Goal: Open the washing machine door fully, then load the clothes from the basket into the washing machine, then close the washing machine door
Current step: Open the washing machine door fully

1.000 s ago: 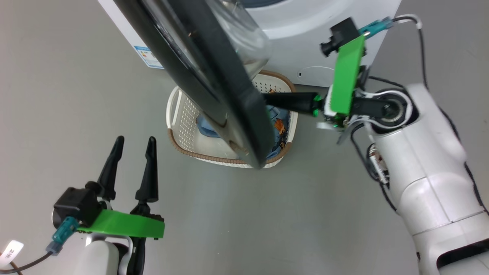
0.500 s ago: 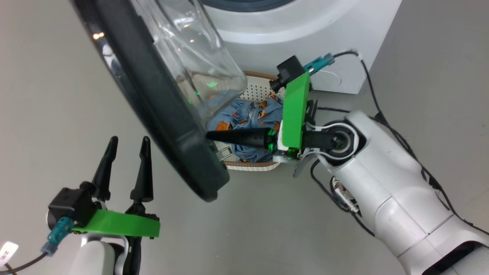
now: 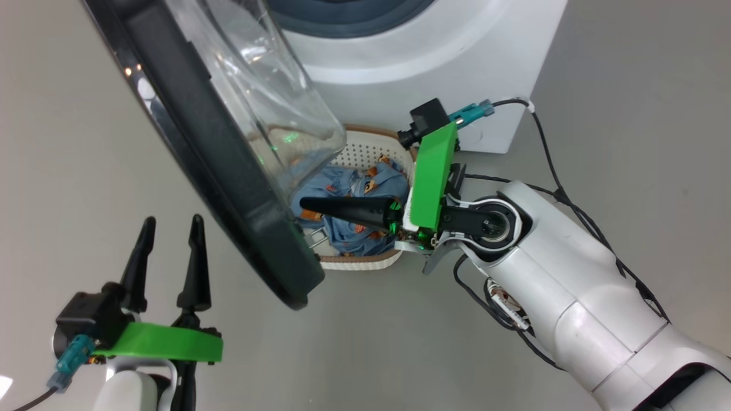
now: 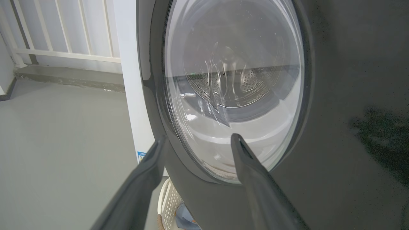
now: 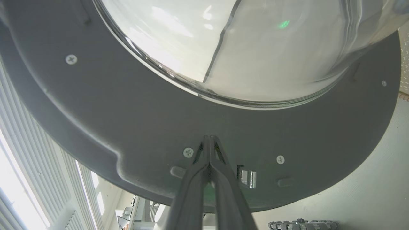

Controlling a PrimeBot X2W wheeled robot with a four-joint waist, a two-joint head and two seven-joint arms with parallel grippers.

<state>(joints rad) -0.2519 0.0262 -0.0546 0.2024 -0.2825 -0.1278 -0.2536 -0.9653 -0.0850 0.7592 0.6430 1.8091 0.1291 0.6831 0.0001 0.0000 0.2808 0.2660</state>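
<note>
1. Swung wider than a second ago, the washing machine door (image 3: 228, 171) now leans over the basket's left half, and the right gripper (image 3: 305, 204) has followed it leftward.
2. Nearest, the left gripper (image 3: 174, 220) hovers with its fingers spread and empty, facing the door's glossy outer ring.
3. The right fingers (image 5: 196, 182) are pressed together, holding nothing, with their tips just short of the door's grey inner rim beside its latch.
4. Beneath them the clothes (image 3: 365, 182) lie in the basket (image 3: 365, 264) on the floor (image 3: 400, 342).
5. Farthest, the washing machine (image 3: 411, 57) stands just behind the basket.
</note>
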